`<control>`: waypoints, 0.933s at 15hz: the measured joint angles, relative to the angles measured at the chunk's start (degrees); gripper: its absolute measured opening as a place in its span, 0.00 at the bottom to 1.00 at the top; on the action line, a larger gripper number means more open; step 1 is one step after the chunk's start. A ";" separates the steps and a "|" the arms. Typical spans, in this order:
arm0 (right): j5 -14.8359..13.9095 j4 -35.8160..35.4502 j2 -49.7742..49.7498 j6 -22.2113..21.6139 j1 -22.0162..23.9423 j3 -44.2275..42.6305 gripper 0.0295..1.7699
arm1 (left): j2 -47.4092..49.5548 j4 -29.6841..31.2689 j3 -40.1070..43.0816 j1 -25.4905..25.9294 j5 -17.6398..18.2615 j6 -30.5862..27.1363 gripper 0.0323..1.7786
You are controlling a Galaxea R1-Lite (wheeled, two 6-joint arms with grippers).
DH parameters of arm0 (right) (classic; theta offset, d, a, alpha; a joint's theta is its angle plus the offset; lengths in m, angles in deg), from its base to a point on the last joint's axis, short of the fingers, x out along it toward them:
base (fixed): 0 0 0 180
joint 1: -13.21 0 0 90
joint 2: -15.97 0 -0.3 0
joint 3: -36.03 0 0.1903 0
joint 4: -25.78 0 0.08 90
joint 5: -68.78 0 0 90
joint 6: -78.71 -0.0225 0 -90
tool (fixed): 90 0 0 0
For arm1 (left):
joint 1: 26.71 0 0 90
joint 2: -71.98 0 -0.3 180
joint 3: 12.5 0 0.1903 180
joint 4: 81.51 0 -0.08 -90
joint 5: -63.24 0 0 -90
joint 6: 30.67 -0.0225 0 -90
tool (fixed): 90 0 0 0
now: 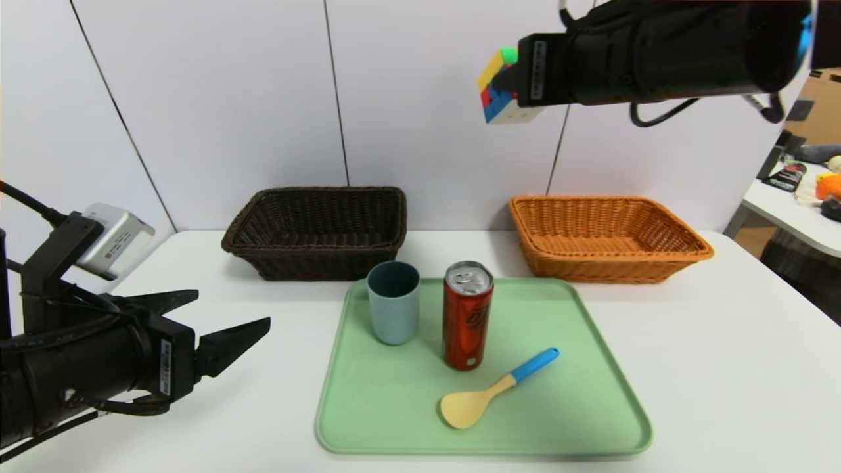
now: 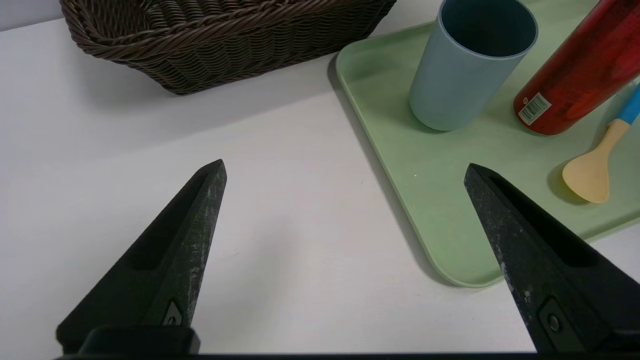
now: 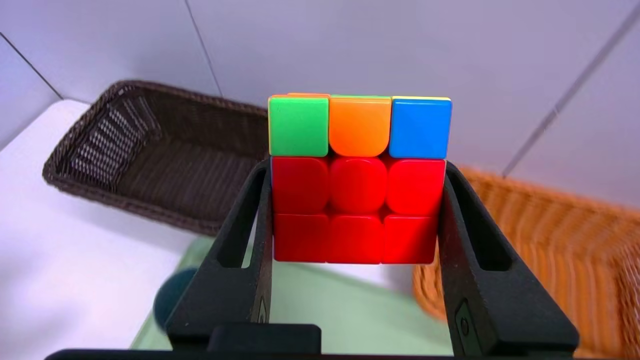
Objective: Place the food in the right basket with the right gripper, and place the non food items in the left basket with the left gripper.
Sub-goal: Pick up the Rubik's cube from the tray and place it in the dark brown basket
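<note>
High above the table, between the two baskets, my right gripper [image 1: 509,82] [image 3: 357,165] is shut on the multicoloured puzzle cube [image 1: 499,92] [image 3: 357,200]. The red can [image 1: 468,315] [image 2: 580,75] stands upright on the green tray [image 1: 381,407] beside the blue-grey cup [image 1: 393,302] [image 2: 465,75]. In front of them lies the yellow spoon with a blue handle [image 1: 493,391] [image 2: 595,165]. My left gripper [image 1: 233,307] [image 2: 344,165] hangs open and empty, low over the table left of the tray. The dark brown left basket [image 1: 318,230] and orange right basket [image 1: 604,236] look empty.
Both baskets stand at the back of the white table against a white panel wall. The tray [image 2: 450,225] takes up the table's front middle. A second table with clutter [image 1: 801,197] stands off to the far right.
</note>
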 joint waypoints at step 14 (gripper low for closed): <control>5.12 -20.00 18.69 8.01 -5.79 -0.74 0.50 | 1.87 -0.11 2.10 -0.09 0.09 -2.12 0.95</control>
